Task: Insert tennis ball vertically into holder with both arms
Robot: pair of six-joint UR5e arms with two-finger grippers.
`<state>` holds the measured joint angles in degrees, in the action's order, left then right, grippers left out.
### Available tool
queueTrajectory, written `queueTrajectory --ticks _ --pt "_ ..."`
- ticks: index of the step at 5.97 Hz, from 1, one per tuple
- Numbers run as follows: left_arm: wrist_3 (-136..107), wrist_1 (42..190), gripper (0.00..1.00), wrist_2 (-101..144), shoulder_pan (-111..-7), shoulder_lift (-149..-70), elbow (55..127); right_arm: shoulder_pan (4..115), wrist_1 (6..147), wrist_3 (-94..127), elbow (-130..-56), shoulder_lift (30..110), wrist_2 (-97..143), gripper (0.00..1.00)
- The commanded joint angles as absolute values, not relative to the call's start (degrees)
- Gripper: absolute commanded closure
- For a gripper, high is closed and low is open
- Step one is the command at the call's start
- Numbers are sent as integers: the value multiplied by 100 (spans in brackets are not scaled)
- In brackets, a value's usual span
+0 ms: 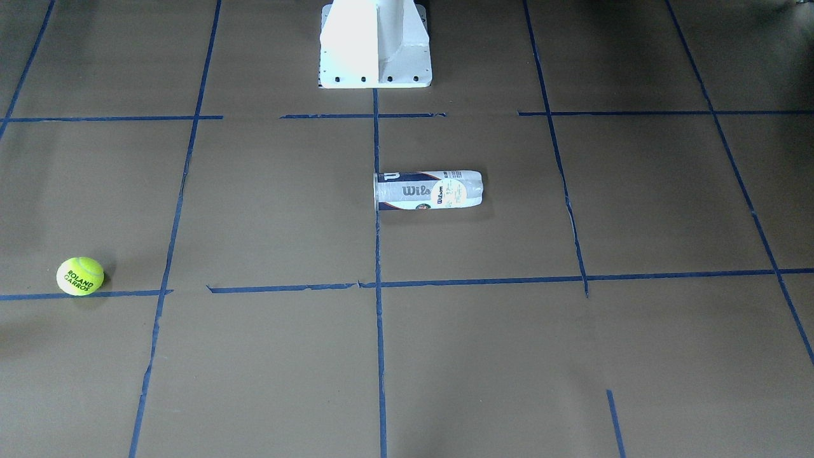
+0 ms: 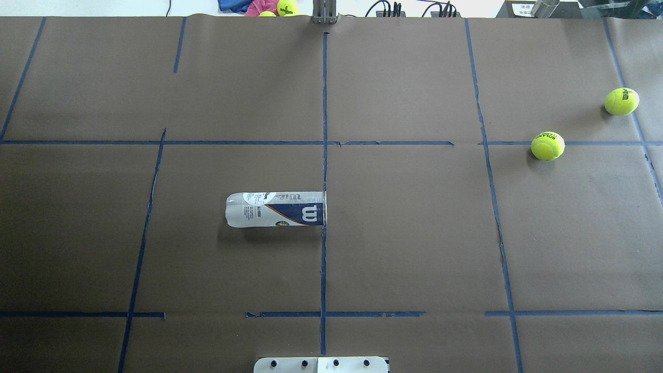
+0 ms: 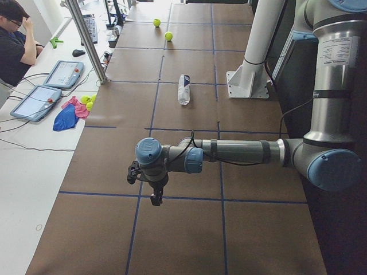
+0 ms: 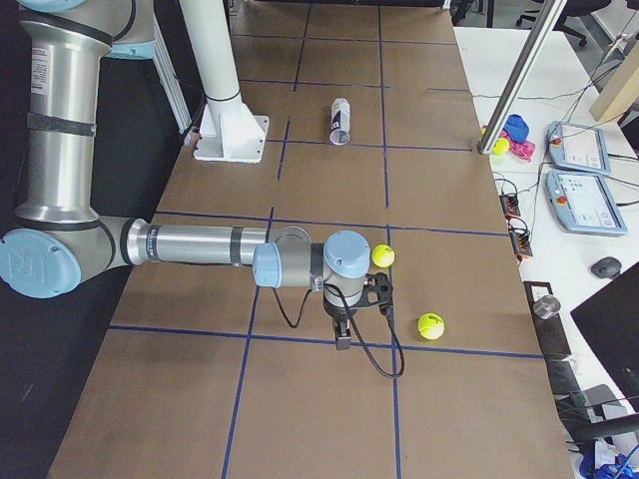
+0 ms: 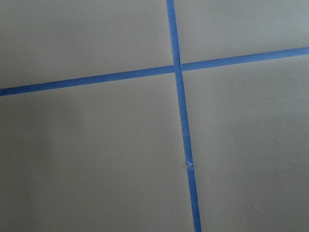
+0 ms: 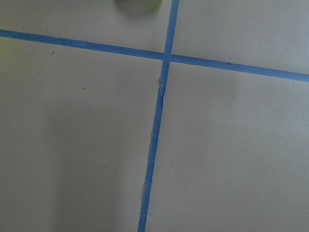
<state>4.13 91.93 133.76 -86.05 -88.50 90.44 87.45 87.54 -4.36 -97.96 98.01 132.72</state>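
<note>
The tennis ball (image 2: 547, 145) with "ROLAND GARROS" print lies on the brown table at the robot's right; it also shows in the front view (image 1: 80, 276) and the right side view (image 4: 382, 255). The holder (image 2: 276, 209) lies on its side near the table's middle, its open end at the centre tape line; it also shows in the front view (image 1: 428, 189). The left gripper (image 3: 155, 197) hangs above bare table far from the holder. The right gripper (image 4: 341, 339) hangs near the ball. Both are open.
A second ball (image 2: 621, 101) with Wilson print lies farther right. The white pedestal (image 1: 375, 44) stands at the robot's edge. Blue tape lines grid the table. An operator (image 3: 14, 40), tablets and more balls (image 2: 287, 7) are beyond the far edge.
</note>
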Motion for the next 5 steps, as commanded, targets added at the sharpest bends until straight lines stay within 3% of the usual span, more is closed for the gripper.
queueTrajectory --ticks 1,3,5 --pt "422 9193 0 13394 -8587 -8851 9053 8728 8754 -396 -9809 9765 13271 0" --pt "387 9272 0 13360 -8500 -8929 8966 8622 8745 -378 -9817 9599 13263 0" --pt "361 9710 0 13394 -8464 -9568 8938 8622 8763 -299 -9782 9282 13280 0"
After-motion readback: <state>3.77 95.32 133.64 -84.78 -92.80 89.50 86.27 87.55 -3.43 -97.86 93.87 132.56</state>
